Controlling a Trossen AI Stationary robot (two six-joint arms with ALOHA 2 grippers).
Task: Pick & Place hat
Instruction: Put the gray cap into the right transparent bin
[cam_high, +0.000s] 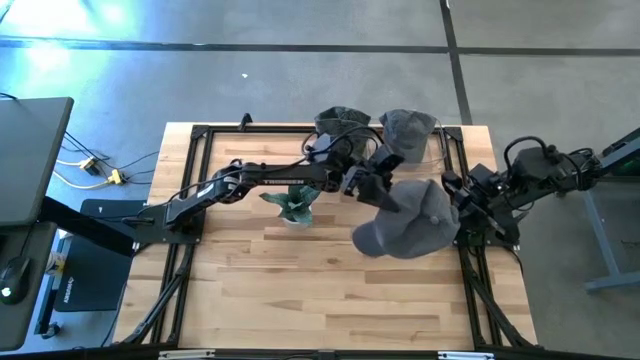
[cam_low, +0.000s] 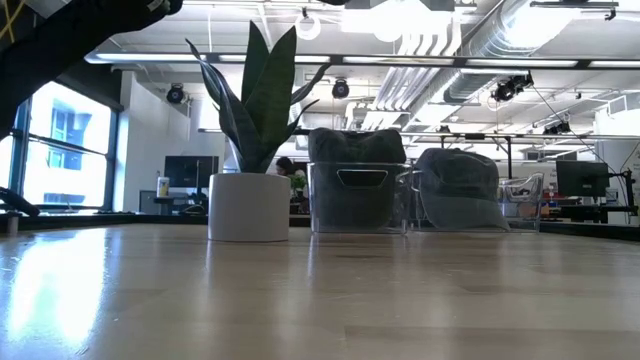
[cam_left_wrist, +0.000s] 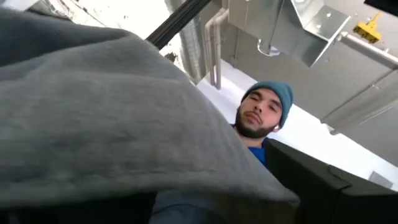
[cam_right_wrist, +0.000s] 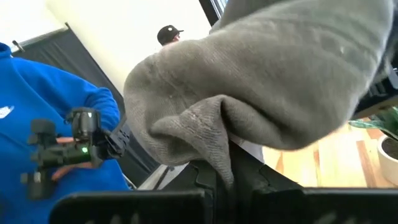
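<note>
Seen from above, a pale wooden table (cam_high: 300, 270) with a black frame holds 2 dark robot arms that meet over its right half. Between them hangs a soft grey fabric cap with a brim (cam_high: 412, 220), lifted off the table surface. The left gripper (cam_high: 372, 188) reaches in from the left and meets the cap's upper left edge; its fingers are wide apart, and the left wrist view is mostly filled by grey cloth. The right gripper (cam_high: 462, 212) touches the cap's right side, and in the right wrist view a fold of the grey fabric is pinched tightly between its dark fingers (cam_right_wrist: 214, 177).

A small white pot with a green snake plant (cam_high: 292, 205) stands on the table just under the left arm. At the back edge sit 2 clear plastic bins (cam_low: 357, 195), each holding another grey cap, side by side to the right of the plant in the low view.

A person in a teal beanie (cam_left_wrist: 268, 102) shows beyond the table, and a person in a blue sleeve (cam_right_wrist: 43, 99) holds a black device.
</note>
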